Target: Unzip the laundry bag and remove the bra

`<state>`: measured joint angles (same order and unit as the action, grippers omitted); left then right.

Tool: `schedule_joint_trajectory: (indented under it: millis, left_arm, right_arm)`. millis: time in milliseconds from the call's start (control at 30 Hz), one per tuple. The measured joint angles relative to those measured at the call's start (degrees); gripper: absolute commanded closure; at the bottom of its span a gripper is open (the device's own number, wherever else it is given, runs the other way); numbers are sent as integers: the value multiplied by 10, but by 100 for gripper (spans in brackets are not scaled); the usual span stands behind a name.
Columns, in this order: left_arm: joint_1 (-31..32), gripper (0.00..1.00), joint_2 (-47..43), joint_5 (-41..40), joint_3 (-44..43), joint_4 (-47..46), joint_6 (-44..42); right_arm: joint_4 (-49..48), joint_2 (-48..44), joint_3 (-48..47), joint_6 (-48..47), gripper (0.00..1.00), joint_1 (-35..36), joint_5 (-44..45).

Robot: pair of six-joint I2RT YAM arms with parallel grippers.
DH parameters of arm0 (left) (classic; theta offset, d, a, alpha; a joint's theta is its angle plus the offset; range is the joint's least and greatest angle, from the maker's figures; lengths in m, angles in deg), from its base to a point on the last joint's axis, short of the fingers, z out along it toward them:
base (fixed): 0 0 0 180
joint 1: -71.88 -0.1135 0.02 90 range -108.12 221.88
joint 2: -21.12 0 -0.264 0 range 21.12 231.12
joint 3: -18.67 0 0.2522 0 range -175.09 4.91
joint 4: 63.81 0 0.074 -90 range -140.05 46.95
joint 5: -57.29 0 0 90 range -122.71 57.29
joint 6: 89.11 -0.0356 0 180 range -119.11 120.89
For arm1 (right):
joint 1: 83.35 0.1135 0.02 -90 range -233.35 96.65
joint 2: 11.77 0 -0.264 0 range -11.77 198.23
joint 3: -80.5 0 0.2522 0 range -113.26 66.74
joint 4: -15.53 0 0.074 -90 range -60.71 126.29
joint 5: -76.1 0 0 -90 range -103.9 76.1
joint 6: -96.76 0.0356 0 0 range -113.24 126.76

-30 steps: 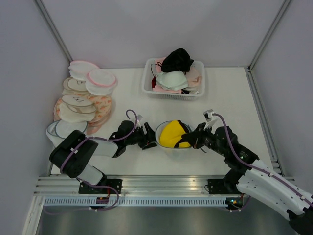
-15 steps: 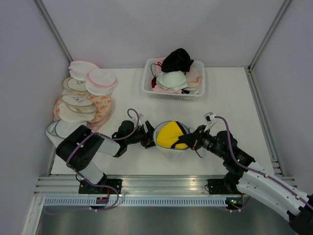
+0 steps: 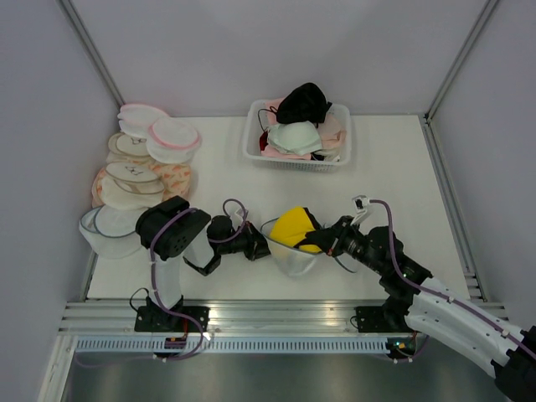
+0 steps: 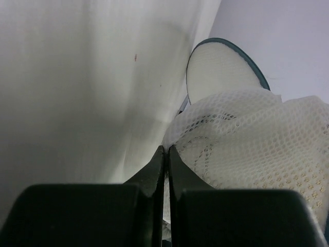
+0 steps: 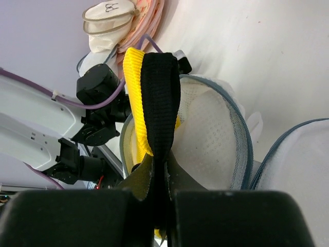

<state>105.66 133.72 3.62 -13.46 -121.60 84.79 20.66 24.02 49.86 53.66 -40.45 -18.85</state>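
Between jaws of right gripper (image 5: 160, 165), bra (image 5: 135, 82)

From high behind the near edge, the top external camera looked down over the whole table (image 3: 402, 167). The wrist cameras sat very close: left facing the laundry bag (image 4: 247, 146), right facing the bra (image 5: 157, 103) and left arm (image 5: 31, 108). All shared the bag.

I record the left arm (image 3: 173, 233) folded tight, elbow raised, forearm lying low and pointing right. The left claw (image 3: 256, 245) has both fingers (image 4: 150, 181) pressed together, pinching the bag (image 3: 289, 258) at its edge. The right arm (image 3: 419, 289) reaches diagonally up-left from its base. The right claw (image 3: 325, 244) is clamped on the bra (image 3: 293, 228), black edging between its fingers. The two claws face each other, near but apart.
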Motion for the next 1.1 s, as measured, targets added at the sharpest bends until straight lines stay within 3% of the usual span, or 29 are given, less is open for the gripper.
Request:
schedule_joint_trajectory:
  millis: [433, 600, 867, 1100]
  left_arm:
    - [1, 98, -3, 13, 1, -33, 8]
    - [1, 98, -16, 18, -1, -40, -1]
    - [2, 98, -71, 18, -8, -1, -56]
    - [5, 98, -118, 18, -29, 69, -102]
  right_arm:
    - [89, -117, -15, -11, 100, 0, 111]
    - [50, -145, 6, 6, 100, 0, 138]
    - [-99, -70, 26, 23, 100, 0, 186]
    - [-159, 23, -33, 2, 100, 1, 210]
